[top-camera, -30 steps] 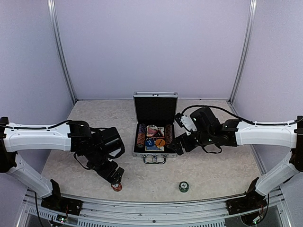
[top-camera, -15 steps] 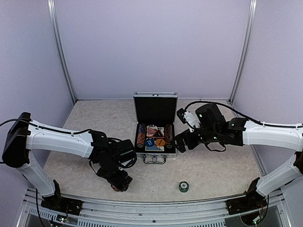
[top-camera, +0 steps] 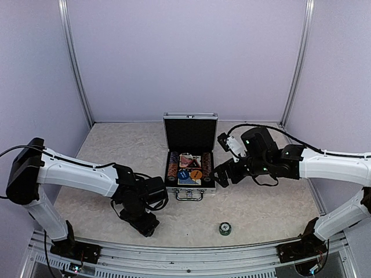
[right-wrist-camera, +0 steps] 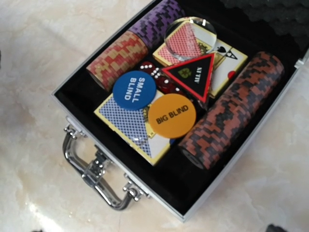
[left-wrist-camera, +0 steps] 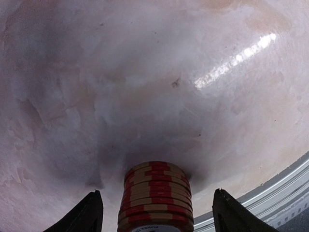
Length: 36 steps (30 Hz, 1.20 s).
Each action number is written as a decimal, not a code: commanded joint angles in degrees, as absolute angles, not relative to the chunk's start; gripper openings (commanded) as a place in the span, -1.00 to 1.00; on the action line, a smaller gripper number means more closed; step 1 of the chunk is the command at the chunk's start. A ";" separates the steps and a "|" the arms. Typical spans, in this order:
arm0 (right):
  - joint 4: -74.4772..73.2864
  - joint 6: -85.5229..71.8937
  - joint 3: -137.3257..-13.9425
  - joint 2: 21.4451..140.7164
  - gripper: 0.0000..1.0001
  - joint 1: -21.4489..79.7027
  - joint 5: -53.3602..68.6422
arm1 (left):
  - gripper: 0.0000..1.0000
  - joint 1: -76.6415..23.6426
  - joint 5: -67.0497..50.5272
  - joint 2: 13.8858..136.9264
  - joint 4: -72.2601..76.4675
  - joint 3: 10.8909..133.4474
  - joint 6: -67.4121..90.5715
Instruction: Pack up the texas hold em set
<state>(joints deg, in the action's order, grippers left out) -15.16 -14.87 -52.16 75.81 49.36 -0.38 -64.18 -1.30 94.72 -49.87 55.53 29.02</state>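
The silver case (top-camera: 190,186) lies open mid-table with its lid up. Inside I see chip stacks (right-wrist-camera: 231,111), a blue deck (right-wrist-camera: 128,121), a red deck (right-wrist-camera: 223,72), a blue disc (right-wrist-camera: 134,90), an orange disc (right-wrist-camera: 172,116) and the red-black triangle marker (right-wrist-camera: 190,75). A red chip stack (left-wrist-camera: 157,198) stands on the table near the front edge. My left gripper (left-wrist-camera: 157,191) is open around it, one finger on each side with a gap. My right gripper (top-camera: 219,175) hovers at the case's right side, open and empty; its fingers are outside the wrist view.
A green chip stack (top-camera: 225,229) stands alone near the front edge, right of centre. The case's handle (right-wrist-camera: 91,169) points toward the front edge. A metal rail (left-wrist-camera: 289,193) runs along the table's front, close to the left gripper. Walls enclose the other three sides.
My left arm has swung right and down over the red chip stack, which it now hides from above, and its jaws have narrowed. The right arm has shifted slightly beside the case.
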 commanded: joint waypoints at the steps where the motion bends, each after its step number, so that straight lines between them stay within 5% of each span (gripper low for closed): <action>1: -15.39 -15.13 -52.44 75.38 1.00 49.64 -0.09 | 0.50 -64.43 -1.66 96.17 -48.60 55.02 28.00; 36: -16.02 -14.06 -53.91 76.73 0.97 49.74 -0.09 | 0.12 -64.88 -3.12 98.57 -44.40 52.26 28.29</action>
